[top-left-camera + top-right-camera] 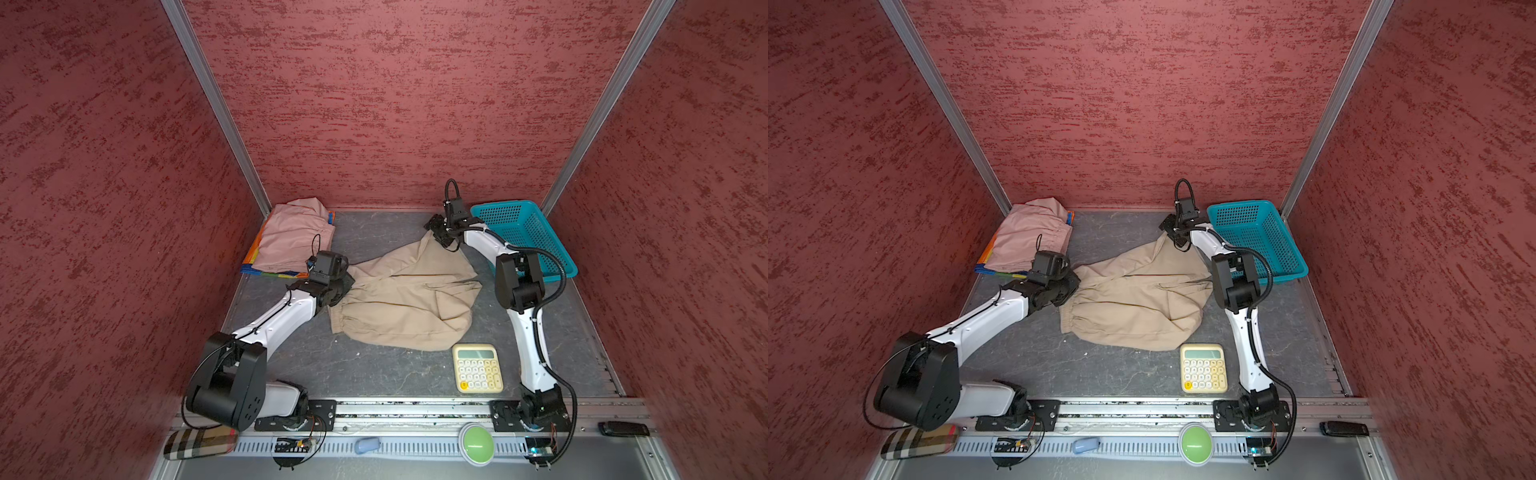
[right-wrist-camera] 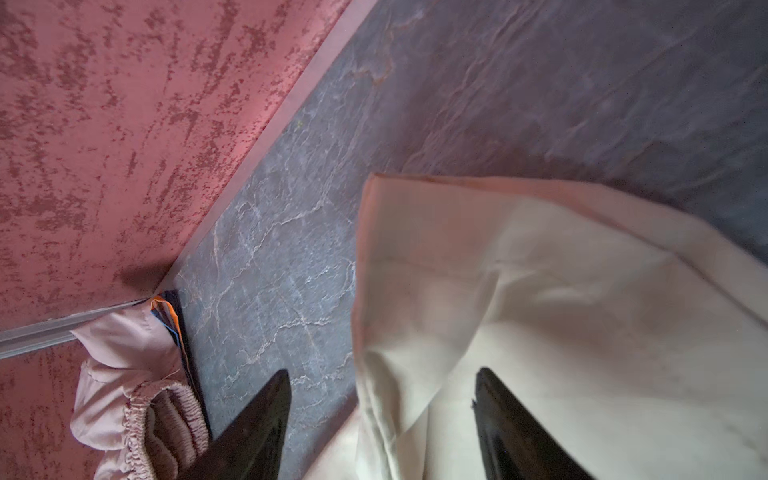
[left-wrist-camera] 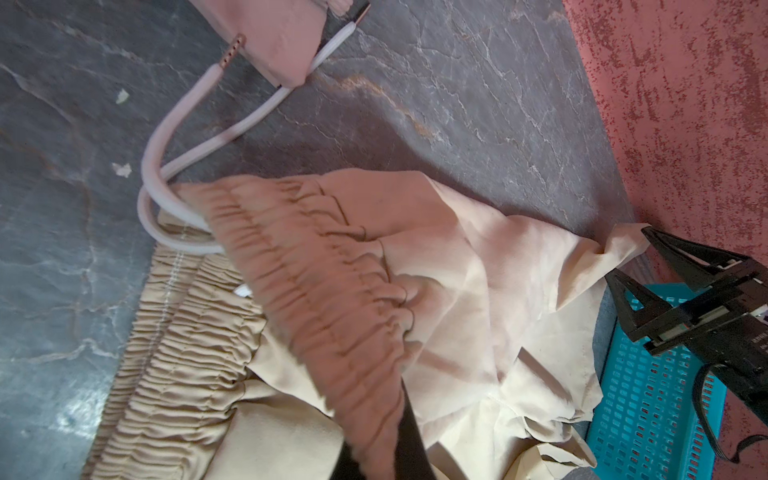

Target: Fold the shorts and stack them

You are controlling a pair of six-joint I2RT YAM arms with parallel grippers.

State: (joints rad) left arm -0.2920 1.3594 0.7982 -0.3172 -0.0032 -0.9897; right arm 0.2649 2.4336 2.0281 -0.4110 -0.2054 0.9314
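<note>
The beige shorts (image 1: 399,299) (image 1: 1133,299) lie crumpled mid-table. My left gripper (image 1: 343,286) (image 3: 382,457) is shut on their gathered waistband (image 3: 316,282) at the left end, and the cloth hides most of its fingers. A white drawstring (image 3: 166,145) trails from the waist. My right gripper (image 1: 436,232) (image 2: 380,386) stands open at the far leg corner, the hem edge (image 2: 374,332) between its two dark fingers. The dusty pink shorts (image 1: 291,237) (image 2: 124,374) lie folded on the rainbow shorts (image 1: 253,257) in the far left corner.
A teal perforated basket (image 1: 528,237) (image 1: 1258,237) stands at the far right, close behind my right arm. A cream calculator (image 1: 478,368) lies near the front edge, just before the beige shorts. Red walls enclose the table on three sides.
</note>
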